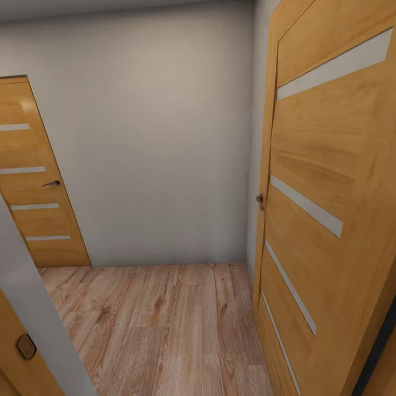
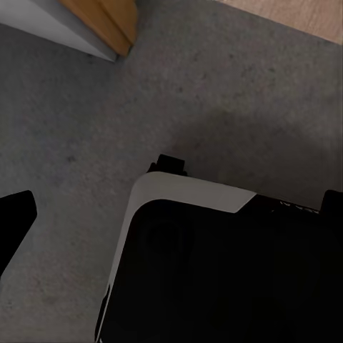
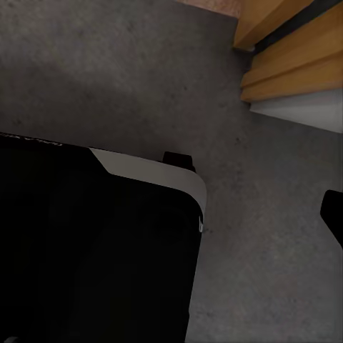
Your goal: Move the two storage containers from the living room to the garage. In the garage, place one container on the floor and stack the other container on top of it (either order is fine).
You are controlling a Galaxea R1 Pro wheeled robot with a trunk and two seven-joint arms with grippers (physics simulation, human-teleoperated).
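Looking from the head camera, a small hallway lies ahead: light wood plank floor (image 1: 166,336), a plain pale wall (image 1: 152,136), a closed wooden door (image 1: 32,186) far left and an open wooden door (image 1: 335,212) near right. No orange-red container is here. The left wrist camera looks down on dark grey concrete floor (image 2: 78,143) and the robot's black base (image 2: 221,271); finger spread cannot be told. The right wrist camera sees the same concrete and a wooden door frame (image 3: 286,50); again unclear. Judging by this, both containers remain to be fetched or stacked.

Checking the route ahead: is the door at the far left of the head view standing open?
No, the far door sits shut, flush in its frame against the wall.
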